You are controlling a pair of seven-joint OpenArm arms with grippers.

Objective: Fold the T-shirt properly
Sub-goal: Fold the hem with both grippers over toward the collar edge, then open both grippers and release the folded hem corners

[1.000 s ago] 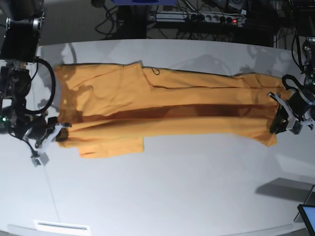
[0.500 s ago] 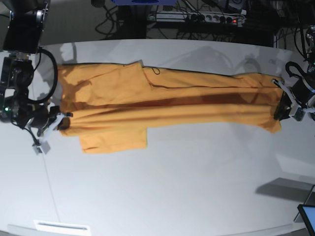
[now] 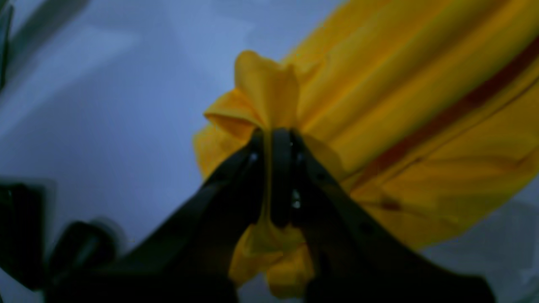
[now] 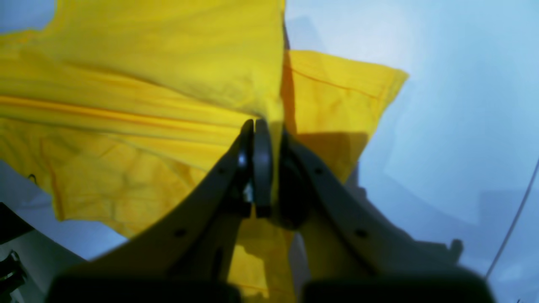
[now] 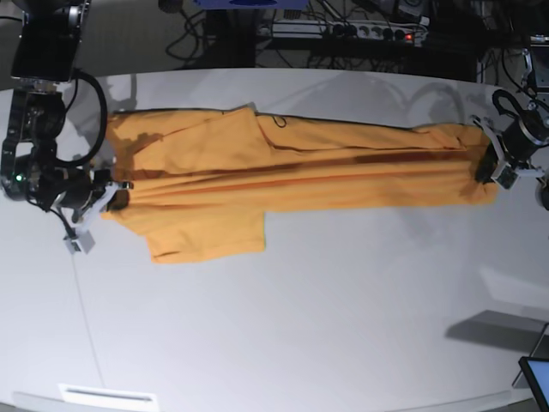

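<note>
The orange-yellow T-shirt (image 5: pixel 292 172) is stretched sideways across the far half of the white table (image 5: pixel 309 326), folded lengthwise, with a dark crease running along its middle. One sleeve (image 5: pixel 206 236) hangs toward the near side on the left. My left gripper (image 5: pixel 491 165), at the base view's right, is shut on the T-shirt's right end; cloth (image 3: pixel 269 88) bunches out between its black fingers (image 3: pixel 281 176). My right gripper (image 5: pixel 110 196), at the base view's left, is shut on the T-shirt's left end, and cloth (image 4: pixel 160 84) spreads beyond its black fingers (image 4: pixel 262 168).
Cables and a power strip (image 5: pixel 369 33) lie beyond the table's far edge. A thin wire (image 5: pixel 86 318) runs along the table at the left toward a white strip (image 5: pixel 107 396). A dark screen corner (image 5: pixel 537 378) shows at the bottom right.
Both grippers have carried the stretched T-shirt toward the table's far side. The shirt now lies flatter and tauter, and the hanging sleeve has shifted with it.
</note>
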